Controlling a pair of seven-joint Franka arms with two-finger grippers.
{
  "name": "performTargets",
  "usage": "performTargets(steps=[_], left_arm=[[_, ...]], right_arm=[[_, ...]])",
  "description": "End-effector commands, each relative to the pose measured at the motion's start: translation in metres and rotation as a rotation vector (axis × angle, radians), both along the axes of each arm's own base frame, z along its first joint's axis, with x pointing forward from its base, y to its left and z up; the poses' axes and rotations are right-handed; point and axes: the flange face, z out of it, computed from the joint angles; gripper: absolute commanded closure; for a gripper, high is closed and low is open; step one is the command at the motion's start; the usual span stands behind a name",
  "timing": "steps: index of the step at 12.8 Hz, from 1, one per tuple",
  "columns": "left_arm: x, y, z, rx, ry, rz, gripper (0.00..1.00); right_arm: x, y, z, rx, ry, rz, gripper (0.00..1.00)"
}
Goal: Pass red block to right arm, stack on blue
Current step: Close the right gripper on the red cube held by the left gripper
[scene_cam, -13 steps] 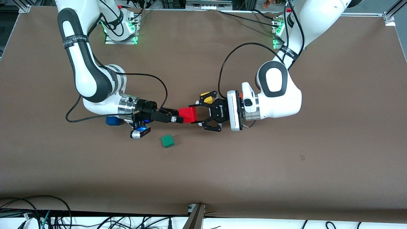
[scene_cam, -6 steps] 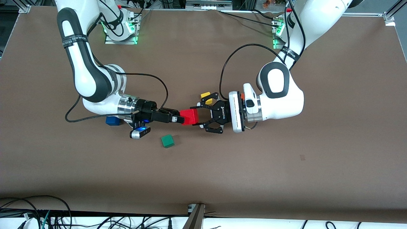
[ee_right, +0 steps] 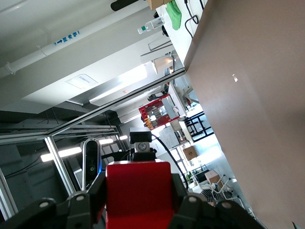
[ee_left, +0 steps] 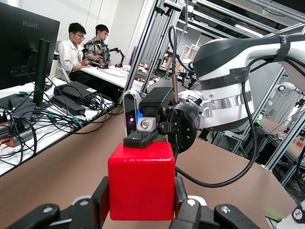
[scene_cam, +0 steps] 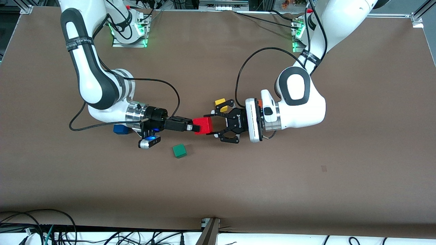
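Both claws are clamped on the red block (scene_cam: 203,125) above the bench (scene_cam: 306,177): left claw (scene_cam: 214,125), right claw (scene_cam: 195,127). Green cube (scene_cam: 179,150) sits on the bench near the block, yellow cube (scene_cam: 220,103) by the left claw, blue cube (scene_cam: 120,129) tucked under the right arm (scene_cam: 85,68).

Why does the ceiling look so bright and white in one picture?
Right wrist view: the camera points upward past the red block, so ceiling lamps glare and wash out. Front view: light is even, and the green cube casts only a soft shadow.

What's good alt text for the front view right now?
Both grippers grip the red block in mid-handover above the table: the left gripper and the right gripper are each shut on it. A green cube lies nearer the camera; the blue cube sits under the right arm's wrist.
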Motion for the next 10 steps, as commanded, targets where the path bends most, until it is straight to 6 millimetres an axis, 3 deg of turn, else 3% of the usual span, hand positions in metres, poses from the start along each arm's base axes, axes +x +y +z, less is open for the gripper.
performTargets(steps=[1, 3, 4, 5, 8, 10], left_arm=[[0.005, -0.005, 0.004, -0.026, -0.029, 0.009, 1.00], [0.005, -0.005, 0.003, -0.029, -0.018, 0.010, 1.00], [0.005, -0.005, 0.004, -0.029, -0.017, 0.011, 0.81], [0.006, -0.005, 0.003, -0.024, -0.027, 0.008, 0.01], [0.005, -0.005, 0.005, -0.031, -0.015, 0.012, 0.00], [0.004, -0.005, 0.005, -0.029, -0.015, 0.011, 0.00]], right_arm=[[-0.002, 0.000, 0.006, 0.014, -0.007, -0.022, 0.89], [0.000, -0.003, 0.006, 0.018, -0.006, -0.022, 0.95], [0.000, -0.004, 0.007, 0.020, -0.008, -0.021, 0.96], [0.001, -0.005, 0.008, 0.022, -0.009, -0.023, 0.99], [0.005, -0.007, 0.015, 0.027, -0.012, -0.026, 1.00], [0.012, -0.020, 0.017, 0.022, -0.020, -0.043, 1.00]])
